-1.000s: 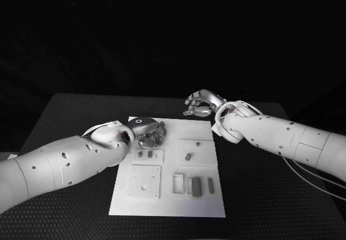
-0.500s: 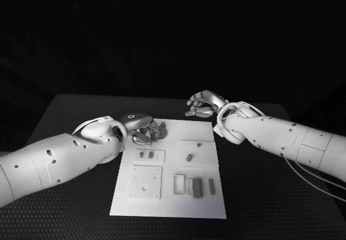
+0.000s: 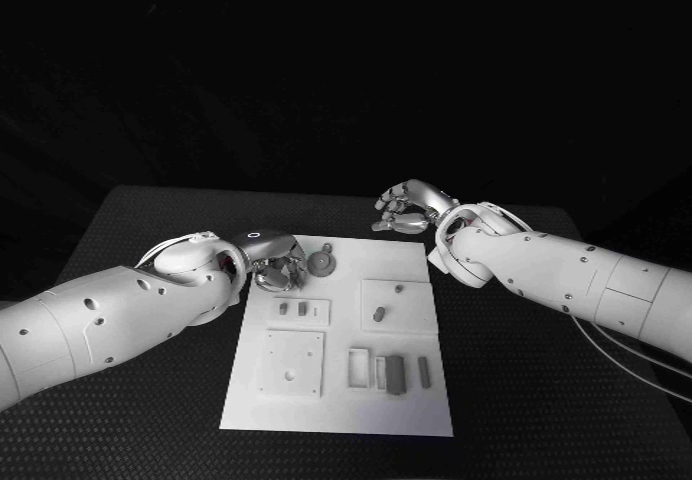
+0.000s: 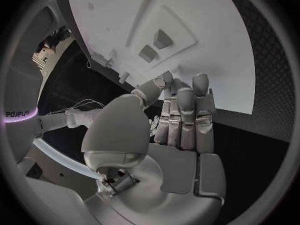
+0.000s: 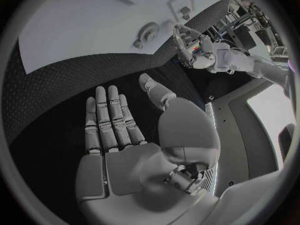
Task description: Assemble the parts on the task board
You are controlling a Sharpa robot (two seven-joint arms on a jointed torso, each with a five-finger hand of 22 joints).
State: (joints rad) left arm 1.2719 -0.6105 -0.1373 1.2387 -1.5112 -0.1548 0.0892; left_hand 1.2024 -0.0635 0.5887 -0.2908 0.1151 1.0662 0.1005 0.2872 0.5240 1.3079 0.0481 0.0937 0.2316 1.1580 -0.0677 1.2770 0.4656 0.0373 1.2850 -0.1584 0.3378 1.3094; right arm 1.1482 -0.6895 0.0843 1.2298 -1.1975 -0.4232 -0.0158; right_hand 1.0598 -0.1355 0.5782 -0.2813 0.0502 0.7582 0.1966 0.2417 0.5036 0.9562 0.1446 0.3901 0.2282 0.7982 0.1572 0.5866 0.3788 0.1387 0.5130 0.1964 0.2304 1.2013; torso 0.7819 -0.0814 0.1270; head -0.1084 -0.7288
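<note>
Black worktop [image 3: 144,400], dimpled and matte, in a dark room. The flat white task board [image 3: 339,405] lies at its middle, carrying small grey parts [image 3: 387,372] in shallow recesses. Left robot hand [image 3: 281,262] over the board's far-left corner, fingers curled nearly shut. Right robot hand [image 3: 408,208] beyond the far edge, released, empty.

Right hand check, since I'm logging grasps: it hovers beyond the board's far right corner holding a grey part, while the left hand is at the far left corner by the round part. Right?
Not quite. The right hand holds nothing: the right wrist view shows its palm bare and its fingers straight and apart. The rest stands: in the head view it is beyond the board's far right corner, and the left hand is by the round part.
</note>
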